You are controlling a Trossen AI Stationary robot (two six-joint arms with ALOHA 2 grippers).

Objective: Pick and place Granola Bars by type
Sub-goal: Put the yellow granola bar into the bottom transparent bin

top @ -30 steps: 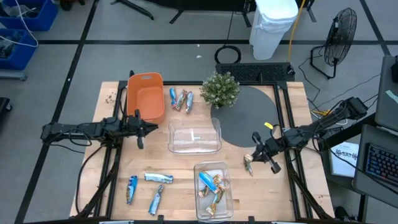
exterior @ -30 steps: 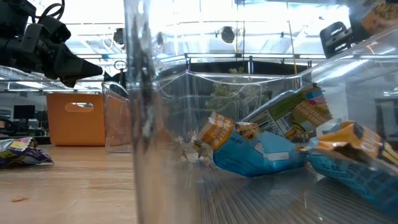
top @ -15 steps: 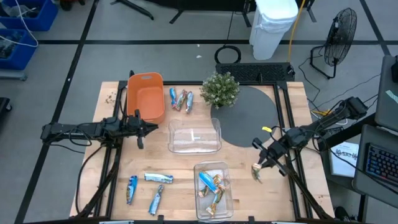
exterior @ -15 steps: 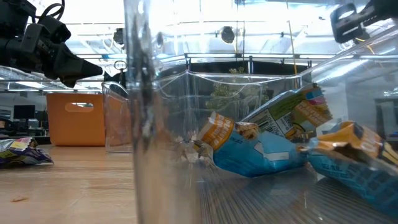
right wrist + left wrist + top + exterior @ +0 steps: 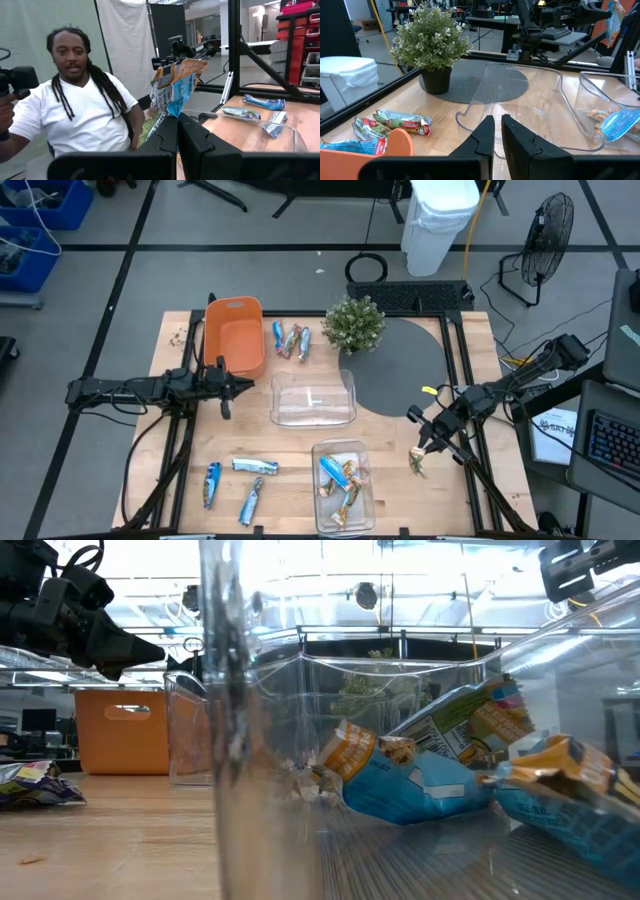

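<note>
Holding a blue-and-gold granola bar (image 5: pixel 172 87) pinched between closed fingers, right gripper (image 5: pixel 424 452) raised over the bench's (image 5: pixel 430 500) right edge, just right of the near clear bin (image 5: pixel 344 483). Behind the lifted bar in the right wrist view, a seated person in a white shirt (image 5: pixel 77 125). Inside that near clear bin, several blue-and-gold bars (image 5: pixel 340 480) piled together. Beyond it, toward the bench's middle, a second clear bin (image 5: pixel 314 399) with nothing visible in it. Beside the orange bin (image 5: pixel 234 336) at the far left, left gripper (image 5: pixel 232 385) hovering with fingers nearly together and gripping nothing. Between the orange bin and a potted plant (image 5: pixel 354 324) at the far edge, a cluster of reddish and blue bars (image 5: pixel 290 339). At the near left corner, three blue-and-silver bars (image 5: pixel 237 480) lying loose. Right of the plant, a round grey mat (image 5: pixel 400 367).
</note>
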